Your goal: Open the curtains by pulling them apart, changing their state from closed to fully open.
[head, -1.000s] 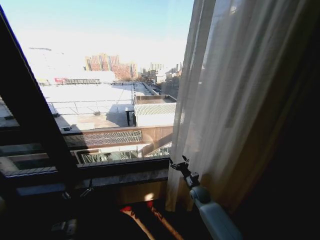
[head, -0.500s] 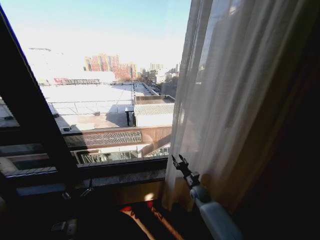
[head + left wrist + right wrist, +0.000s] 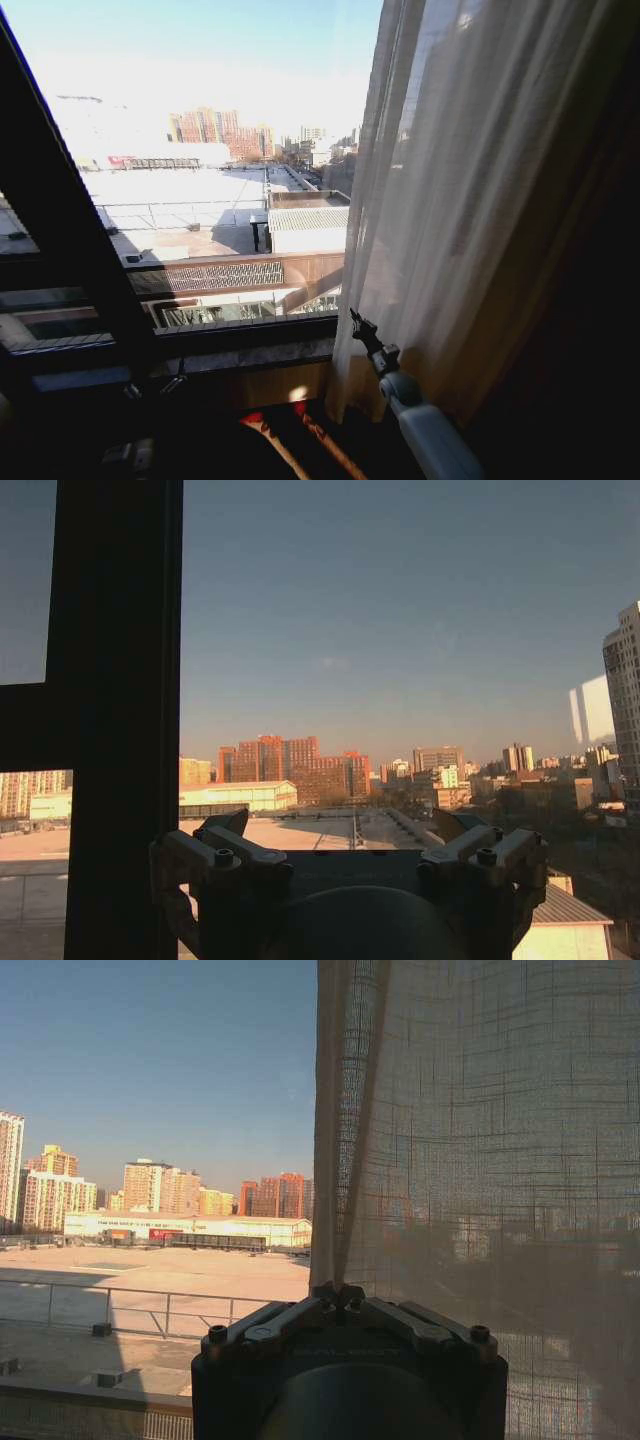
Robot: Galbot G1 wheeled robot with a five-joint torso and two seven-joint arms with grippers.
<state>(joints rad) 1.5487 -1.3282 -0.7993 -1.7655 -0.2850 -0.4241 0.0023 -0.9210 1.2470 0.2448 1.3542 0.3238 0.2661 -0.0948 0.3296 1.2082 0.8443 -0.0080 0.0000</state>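
At right, near the sill, the right gripper [image 3: 354,322] is closing fingers together on the curtains' [image 3: 470,200] edge (pull beginning), having stayed about where it was.

Curtains [image 3: 480,200] gathered at right, bare window [image 3: 220,180] to their left, right gripper [image 3: 356,324] at curtain's inner edge

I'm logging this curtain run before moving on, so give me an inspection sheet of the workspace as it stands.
Surface: window sill, bare.
Job's things: curtain gathered on the right; glass beside it uncovered.
Clutter: nothing seen.
Grippers: right gripper shut, at the curtain's inner edge, low down; left gripper open, facing the window frame.
Cables: nothing seen.
Surroundings: rooftops and distant buildings outside.
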